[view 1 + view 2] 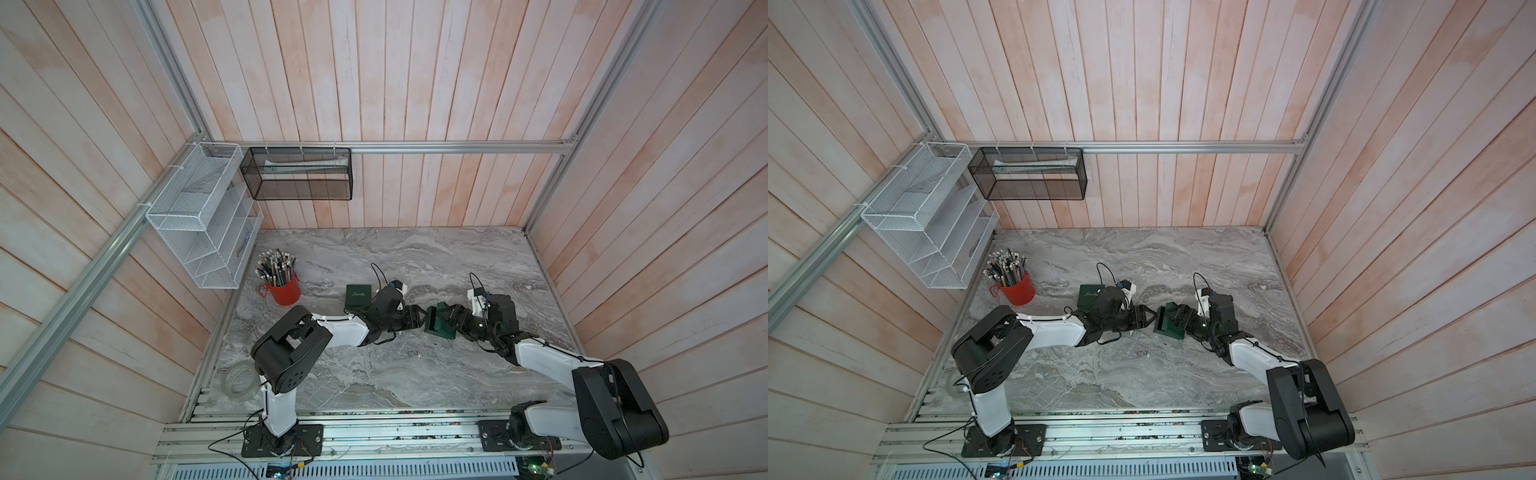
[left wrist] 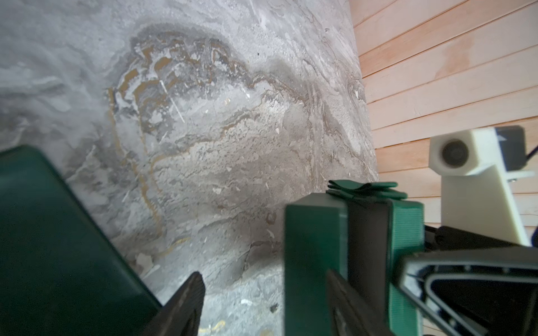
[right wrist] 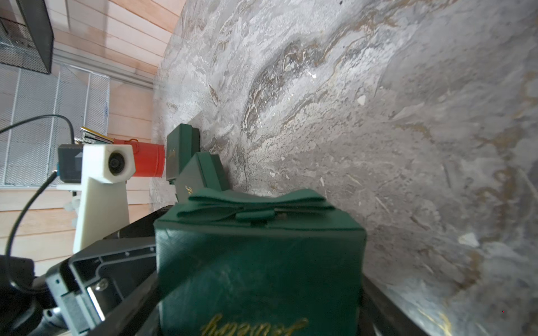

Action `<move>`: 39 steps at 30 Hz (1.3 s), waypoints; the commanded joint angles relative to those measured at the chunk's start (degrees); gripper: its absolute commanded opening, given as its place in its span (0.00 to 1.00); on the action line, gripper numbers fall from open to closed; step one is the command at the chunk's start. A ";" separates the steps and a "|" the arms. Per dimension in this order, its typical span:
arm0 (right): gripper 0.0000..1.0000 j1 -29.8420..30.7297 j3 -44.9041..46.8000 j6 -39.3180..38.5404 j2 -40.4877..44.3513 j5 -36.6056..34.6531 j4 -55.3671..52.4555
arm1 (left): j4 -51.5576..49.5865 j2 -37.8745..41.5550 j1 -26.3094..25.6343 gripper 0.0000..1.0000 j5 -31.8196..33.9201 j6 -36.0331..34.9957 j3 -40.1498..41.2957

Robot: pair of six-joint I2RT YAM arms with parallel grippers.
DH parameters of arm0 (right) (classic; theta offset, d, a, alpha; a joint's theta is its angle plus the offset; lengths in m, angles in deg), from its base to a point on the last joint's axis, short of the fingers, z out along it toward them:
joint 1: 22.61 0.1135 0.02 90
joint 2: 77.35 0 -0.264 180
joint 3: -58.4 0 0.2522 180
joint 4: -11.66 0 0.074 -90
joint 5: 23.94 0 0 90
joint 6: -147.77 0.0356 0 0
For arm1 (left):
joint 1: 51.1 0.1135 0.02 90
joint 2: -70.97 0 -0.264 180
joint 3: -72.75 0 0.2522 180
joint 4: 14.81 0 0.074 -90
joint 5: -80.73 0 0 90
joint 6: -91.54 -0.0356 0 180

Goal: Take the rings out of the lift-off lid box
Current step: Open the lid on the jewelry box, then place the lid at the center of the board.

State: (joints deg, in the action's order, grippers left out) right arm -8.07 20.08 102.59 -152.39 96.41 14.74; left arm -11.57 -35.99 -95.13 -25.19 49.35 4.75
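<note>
A dark green lift-off lid box [image 3: 259,261] with a flat bow [image 3: 256,205] and gold lettering lies tipped between the jaws of my right gripper [image 3: 260,291], which is shut on its two sides. Both top views show it at mid-table [image 1: 438,328] [image 1: 1169,326]. My left gripper [image 2: 263,273] is open right beside it. One of the left gripper's fingertips [image 2: 337,288] lies against the box's near face [image 2: 314,261], and bare table shows between the fingers. The rings are hidden.
Another green box [image 1: 358,296] lies behind the left wrist, and a second one [image 3: 201,174] leans close by it. A red cup of pens [image 1: 284,286], a tape roll [image 1: 241,380], a white wire rack [image 1: 199,216] and a black mesh basket [image 1: 299,174] line the left side.
</note>
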 commanded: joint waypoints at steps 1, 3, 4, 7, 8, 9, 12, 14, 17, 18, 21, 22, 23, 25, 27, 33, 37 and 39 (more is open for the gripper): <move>0.88 0.22 -0.30 -2.82 -0.89 -1.73 -2.42 | -4.09 0.59 0.35 0.69 1.86 -0.42 1.78; 0.88 0.22 -0.41 -3.17 -0.85 -2.03 -2.91 | -4.33 0.93 0.39 0.69 2.02 -0.61 1.77; 0.88 0.22 -0.37 -3.24 -0.74 -2.07 -2.82 | -4.33 1.12 0.40 0.69 2.14 -0.70 1.68; 0.88 0.22 -0.58 -3.10 -0.60 -1.73 -2.87 | -3.33 1.90 0.40 0.69 2.12 -0.88 2.20; 0.88 0.22 -0.75 -3.00 -0.56 -1.78 -3.06 | -3.08 2.27 0.35 0.69 1.96 -1.00 2.32; 0.88 0.22 -1.00 -2.94 -0.55 -1.80 -3.36 | -3.04 2.53 0.35 0.70 1.95 -1.17 2.29; 0.88 0.07 -1.76 -2.50 0.27 -2.61 -4.86 | -2.92 3.73 0.37 0.72 1.76 -2.05 2.06; 0.88 -0.26 -2.51 -2.27 1.63 -3.20 -6.15 | -1.80 4.92 0.44 0.76 1.32 -2.86 2.57; 0.88 -0.65 -4.62 -2.48 4.00 -5.51 -10.01 | 0.52 6.85 0.78 0.80 0.75 -3.67 4.27; 0.88 -0.79 -5.12 -2.56 4.56 -7.10 -11.78 | 0.67 7.38 1.11 0.80 0.65 -3.80 4.61; 0.88 -1.90 -6.96 -4.30 5.17 -13.35 -16.62 | 1.64 9.16 2.15 0.81 0.00 -4.13 6.03; 0.88 -2.71 -7.55 -5.00 5.10 -15.50 -18.29 | 2.31 9.83 2.54 0.82 0.00 -4.21 6.82; 0.88 -3.67 -8.14 -5.85 4.81 -16.89 -19.90 | 3.11 10.67 2.94 0.82 0.00 -4.45 7.67; 0.88 -5.74 -9.83 -7.86 3.64 -18.39 -22.84 | 4.15 12.49 3.33 0.84 -0.24 -5.61 8.97; 0.88 -6.95 -11.88 -10.10 1.92 -21.43 -25.73 | 5.04 14.52 3.43 0.86 -0.21 -7.43 10.01; 0.88 -8.34 -19.21 -17.26 -7.80 -26.40 -31.59 | 5.78 20.04 3.52 0.91 2.13 -11.56 12.00; 0.88 -8.57 -21.57 -18.93 -13.65 -27.55 -32.11 | 5.87 22.23 3.47 0.93 3.48 -12.39 12.66; 0.88 -8.60 -22.06 -19.19 -15.10 -27.27 -31.63 | 5.67 22.66 3.51 0.93 3.77 -12.64 12.67</move>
State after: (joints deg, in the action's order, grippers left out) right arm -16.44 -0.75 85.98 -166.10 71.03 -14.09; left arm -6.63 -14.22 -91.66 -22.89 38.86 16.14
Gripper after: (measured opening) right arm 0.881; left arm 0.928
